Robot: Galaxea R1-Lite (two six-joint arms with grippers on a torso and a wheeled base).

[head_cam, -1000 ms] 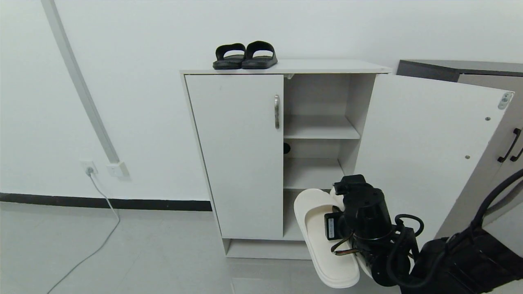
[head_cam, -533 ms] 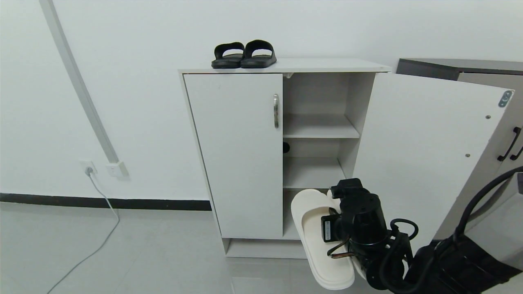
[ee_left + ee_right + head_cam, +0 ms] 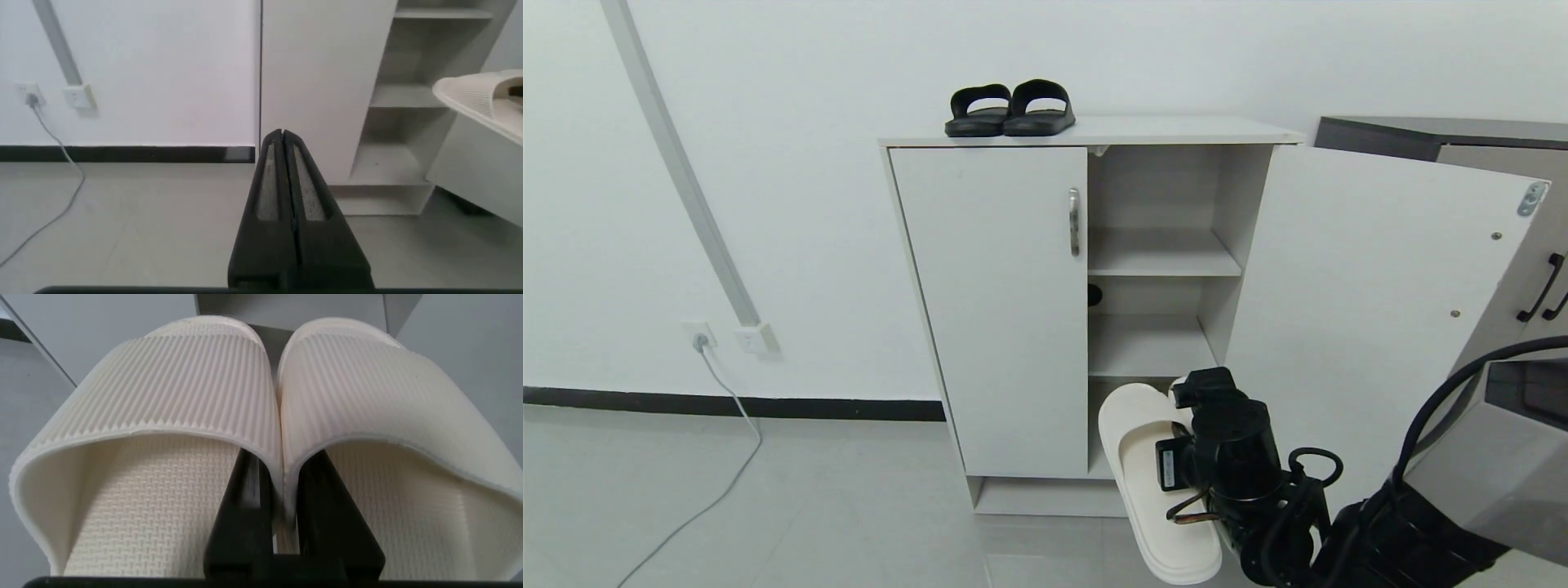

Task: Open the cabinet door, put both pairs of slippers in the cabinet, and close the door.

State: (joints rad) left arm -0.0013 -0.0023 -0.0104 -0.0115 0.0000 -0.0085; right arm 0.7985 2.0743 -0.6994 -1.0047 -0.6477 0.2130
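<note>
A white cabinet stands against the wall, its left door closed and its right door swung wide open. Inside I see two bare shelves and a bottom compartment. A black pair of slippers sits on the cabinet top at the left. My right gripper is shut on the inner edges of a white pair of slippers, held toes up just in front of the bottom compartment. The white pair hides only the lower part of the cabinet opening. My left gripper is shut on nothing, low over the floor, facing the cabinet.
A grey cabinet with black handles stands right behind the open door. A wall socket with a grey cable trailing over the floor is at the left. The tiled floor in front of the closed door is free.
My right arm has carried the white slippers slightly left and down, closer to the bottom compartment. The black pair and the doors have not moved.
</note>
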